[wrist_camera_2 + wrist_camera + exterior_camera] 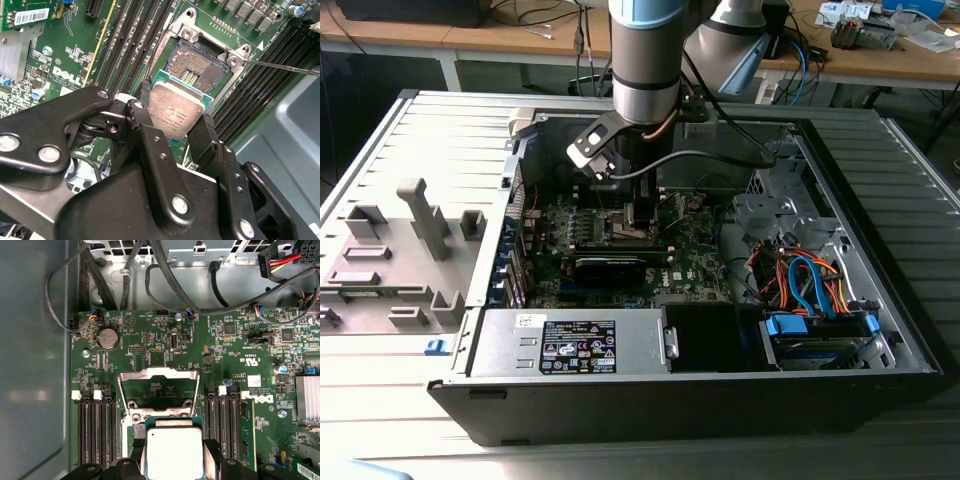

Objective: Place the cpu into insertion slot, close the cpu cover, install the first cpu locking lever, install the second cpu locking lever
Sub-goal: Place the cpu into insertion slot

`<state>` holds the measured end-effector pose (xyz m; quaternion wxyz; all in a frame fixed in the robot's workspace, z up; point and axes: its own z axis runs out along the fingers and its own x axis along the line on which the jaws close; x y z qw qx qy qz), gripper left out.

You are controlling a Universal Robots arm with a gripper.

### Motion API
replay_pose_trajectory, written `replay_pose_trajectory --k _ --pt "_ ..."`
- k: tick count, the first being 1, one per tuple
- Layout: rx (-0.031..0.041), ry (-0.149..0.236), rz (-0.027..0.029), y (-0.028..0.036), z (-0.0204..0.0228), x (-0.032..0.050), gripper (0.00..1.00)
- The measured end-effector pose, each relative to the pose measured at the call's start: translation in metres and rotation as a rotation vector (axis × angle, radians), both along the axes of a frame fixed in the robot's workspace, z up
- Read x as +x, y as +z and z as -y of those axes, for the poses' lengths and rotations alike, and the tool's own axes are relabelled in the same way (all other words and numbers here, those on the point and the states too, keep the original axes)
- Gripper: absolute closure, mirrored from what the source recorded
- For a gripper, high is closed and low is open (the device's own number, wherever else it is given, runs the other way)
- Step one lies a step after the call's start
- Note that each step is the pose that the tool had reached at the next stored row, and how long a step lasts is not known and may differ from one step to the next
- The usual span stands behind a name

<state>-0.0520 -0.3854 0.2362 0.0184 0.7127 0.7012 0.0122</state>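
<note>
Cpu pinched by opposite edges in gripper, metal top up, partly over insertion slot; contact with slot: cannot tell. Slot's pin field mostly uncovered. Cpu cover flipped open at slot's edge opposite cpu. Thin lever juts from slot corner. Memory slots flank socket. Arm reaches down into open computer case.

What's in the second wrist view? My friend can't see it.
The black gripper holds the cpu by two edges, right by the open insertion slot. Around them is a green motherboard with long dark memory slots.
</note>
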Motion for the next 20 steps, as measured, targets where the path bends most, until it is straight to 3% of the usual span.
replay_pose_trajectory --k 20 --pt "0.0000 0.000 0.0000 -0.0031 0.0000 0.0000 0.45"
